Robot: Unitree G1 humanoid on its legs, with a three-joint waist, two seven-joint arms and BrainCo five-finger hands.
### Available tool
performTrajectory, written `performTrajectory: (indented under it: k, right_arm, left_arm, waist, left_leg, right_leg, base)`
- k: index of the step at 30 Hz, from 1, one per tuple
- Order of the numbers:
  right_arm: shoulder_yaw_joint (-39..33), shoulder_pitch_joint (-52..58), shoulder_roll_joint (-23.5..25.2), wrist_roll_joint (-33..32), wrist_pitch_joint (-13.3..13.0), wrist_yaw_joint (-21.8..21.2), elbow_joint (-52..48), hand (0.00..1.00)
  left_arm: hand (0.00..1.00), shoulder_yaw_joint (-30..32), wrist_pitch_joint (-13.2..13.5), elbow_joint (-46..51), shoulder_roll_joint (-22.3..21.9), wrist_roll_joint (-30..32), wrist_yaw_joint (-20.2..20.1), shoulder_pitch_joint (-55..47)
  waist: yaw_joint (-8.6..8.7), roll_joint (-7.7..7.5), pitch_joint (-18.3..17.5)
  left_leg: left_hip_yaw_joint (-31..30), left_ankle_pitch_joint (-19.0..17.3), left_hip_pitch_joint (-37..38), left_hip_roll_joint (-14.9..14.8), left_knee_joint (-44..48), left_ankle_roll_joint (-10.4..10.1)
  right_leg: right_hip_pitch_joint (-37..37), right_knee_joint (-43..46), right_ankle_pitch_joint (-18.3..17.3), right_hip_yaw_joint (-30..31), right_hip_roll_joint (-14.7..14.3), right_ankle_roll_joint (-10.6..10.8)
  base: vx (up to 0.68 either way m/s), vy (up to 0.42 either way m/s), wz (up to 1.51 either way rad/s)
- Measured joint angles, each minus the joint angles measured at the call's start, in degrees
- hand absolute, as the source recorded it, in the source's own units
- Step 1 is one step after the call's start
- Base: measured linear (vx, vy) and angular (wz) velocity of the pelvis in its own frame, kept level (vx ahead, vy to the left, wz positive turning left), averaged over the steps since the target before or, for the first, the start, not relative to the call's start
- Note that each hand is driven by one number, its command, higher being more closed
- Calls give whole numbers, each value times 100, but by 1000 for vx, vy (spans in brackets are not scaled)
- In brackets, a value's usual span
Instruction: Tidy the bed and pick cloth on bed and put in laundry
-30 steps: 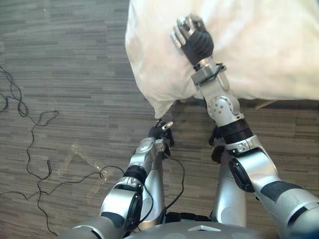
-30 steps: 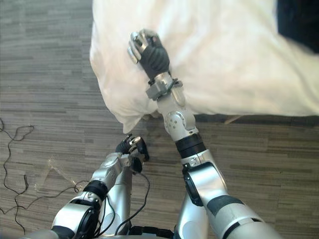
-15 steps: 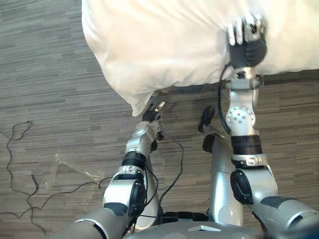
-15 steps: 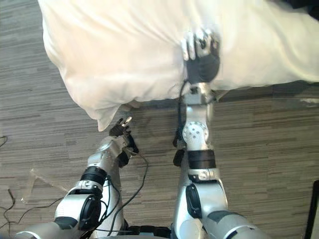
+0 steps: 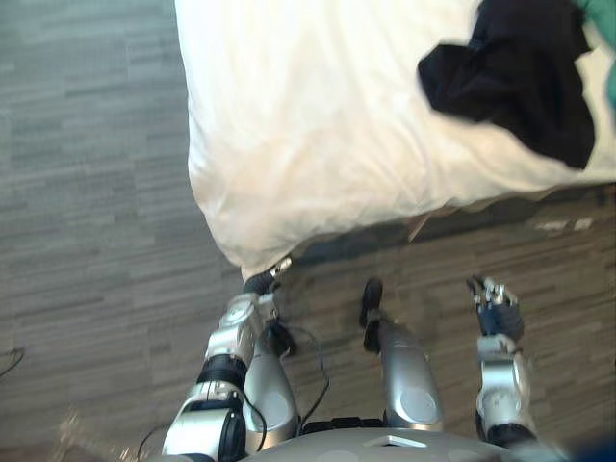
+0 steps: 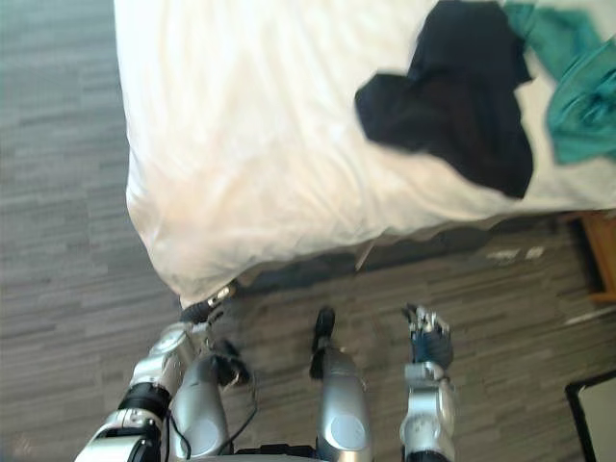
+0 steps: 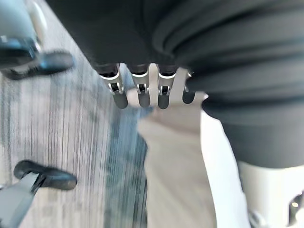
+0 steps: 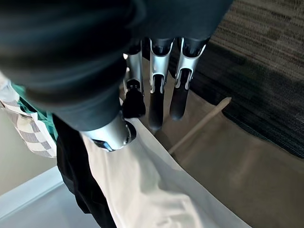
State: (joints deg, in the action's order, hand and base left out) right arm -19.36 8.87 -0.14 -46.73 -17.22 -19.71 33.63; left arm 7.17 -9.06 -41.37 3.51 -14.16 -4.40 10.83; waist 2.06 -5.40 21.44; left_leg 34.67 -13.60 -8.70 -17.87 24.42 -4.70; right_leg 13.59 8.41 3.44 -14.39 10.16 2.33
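— Head views: where is your cloth?
— The black cloth [image 5: 520, 77] lies on the bed [image 5: 308, 125], with the teal cloth [image 6: 577, 87] beside it. The left hand [image 5: 262, 281] is by the bed's corner and the right hand [image 5: 494, 306] is above the floor [image 5: 87, 192].
— Wrist views?
— Both hands have straight fingers and are empty.

Right robot hand [image 5: 496, 308] now off the white bedcover [image 5: 318, 125]

Left hand [image 7: 143, 94], fingers straight, over floor [image 7: 71, 137] beside bed [image 7: 221, 180]

Teal cloth [image 6: 582, 106] partly past the edge
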Motion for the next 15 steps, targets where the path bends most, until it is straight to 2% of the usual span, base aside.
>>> performTrajectory:
  k: [2, 4, 6, 9, 12, 15]
  right_arm:
    - [-56, 162, 20, 280, -28, 7, 470, 0]
    - [-176, 193, 26, 599, -45, 46, 995, 0]
    - [-261, 266, 38, 1224, -28, 113, 1414, 0]
    - [-268, 424, 71, 1718, -20, 138, 1688, 0]
    - [-261, 465, 129, 1835, 55, 138, 1741, 0]
    - [-263, 454, 121, 1895, 314, 205, 1746, 0]
  left_arm:
    - [0, -34, 33, -234, -63, 23, -69, -276]
    - [0, -38, 53, -494, -124, 18, -99, -465]
    - [0, -43, 58, -661, -134, -18, -230, -746]
    - [0, -54, 142, -811, -177, 15, -313, -1017]
    - [0, -69, 364, -857, -204, 44, -316, -1197]
    - [0, -213, 560, -1030, -201, 410, -270, -1322]
  waist:
    - [42, 33, -299]
    - [119, 116, -387]
    - [186, 227, -468]
    - [214, 316, -635]
    - [209, 340, -791]
    - [189, 328, -982]
  left_leg:
    - [153, 129, 326, 152, -398, -58]
    - [286, 269, 724, 245, -723, -130]
    - [461, 359, 1204, 343, -1036, -233]
    - [662, 422, 1684, 403, -1373, -338]
    - [894, 465, 2013, 419, -1596, -408]
    - [1229, 472, 2263, 482, -1695, -418]
  right_leg:
    - [-146, -111, -5, 16, 14, -5]
    - [-318, -60, -60, 71, 1, 27]
    - [-390, 320, -301, 82, -3, 0]
    - [-378, 917, -606, -95, 17, -109]
    - [-325, 1248, -672, -296, 0, -207]
    - [-465, 985, -688, -505, -50, -234]
  base:
    - [215, -3, -18]
    - [195, 12, -26]
    - [181, 17, -35]
    - [126, -10, -31]
    - [76, -28, -37]
    - [14, -1, -52]
